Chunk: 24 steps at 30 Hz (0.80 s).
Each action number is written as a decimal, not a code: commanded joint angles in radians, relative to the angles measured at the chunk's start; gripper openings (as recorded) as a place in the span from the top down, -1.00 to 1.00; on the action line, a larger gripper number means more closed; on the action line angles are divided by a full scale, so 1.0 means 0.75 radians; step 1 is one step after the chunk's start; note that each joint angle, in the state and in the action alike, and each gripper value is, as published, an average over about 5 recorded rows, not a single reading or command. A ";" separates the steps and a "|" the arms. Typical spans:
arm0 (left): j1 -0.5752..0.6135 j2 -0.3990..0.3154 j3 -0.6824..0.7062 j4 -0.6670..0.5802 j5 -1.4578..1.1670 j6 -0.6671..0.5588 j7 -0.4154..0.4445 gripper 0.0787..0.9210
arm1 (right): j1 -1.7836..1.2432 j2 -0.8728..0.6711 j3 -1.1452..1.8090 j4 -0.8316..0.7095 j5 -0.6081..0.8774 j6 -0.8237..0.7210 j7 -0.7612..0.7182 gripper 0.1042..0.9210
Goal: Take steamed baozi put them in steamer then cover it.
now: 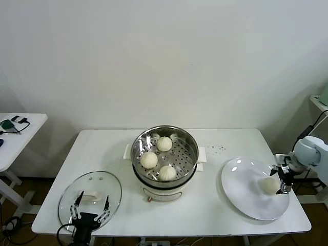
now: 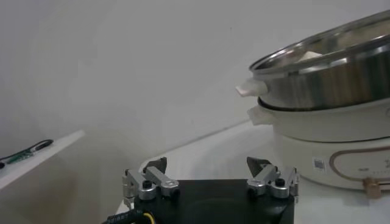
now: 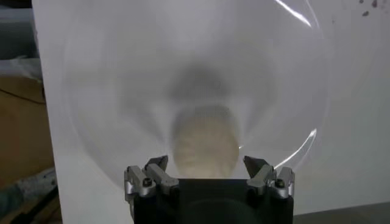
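Head view shows three steamed baozi in the steamer mid-tabletop; the fourth bun lies on the white plate, right hand spread wide around it; left hand wide over the cover

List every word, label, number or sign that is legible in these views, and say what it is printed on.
None can be read.
White base of the round shiny steel steamer pot: a small dark square code-like sticker and faint marks beside an oval panel outline, too blurred to read.
Round clear glass lid, white plate, cream-white dough buns: no text visible.
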 commanded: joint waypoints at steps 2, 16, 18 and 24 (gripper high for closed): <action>-0.001 0.001 -0.001 0.000 0.004 0.003 0.001 -0.77 | -0.064 0.066 0.072 -0.085 -0.074 0.026 -0.008 -0.76; -0.009 -0.002 -0.002 -0.007 0.003 0.003 -0.001 -0.77 | -0.036 0.058 0.054 -0.071 -0.054 0.028 -0.021 -0.50; -0.007 -0.002 -0.003 -0.007 0.003 0.001 -0.001 -0.77 | -0.021 0.053 0.042 -0.063 -0.030 0.025 -0.021 -0.46; -0.002 0.001 -0.002 -0.012 -0.001 -0.004 -0.001 -0.77 | 0.187 0.040 -0.138 -0.028 0.136 -0.008 -0.015 -0.42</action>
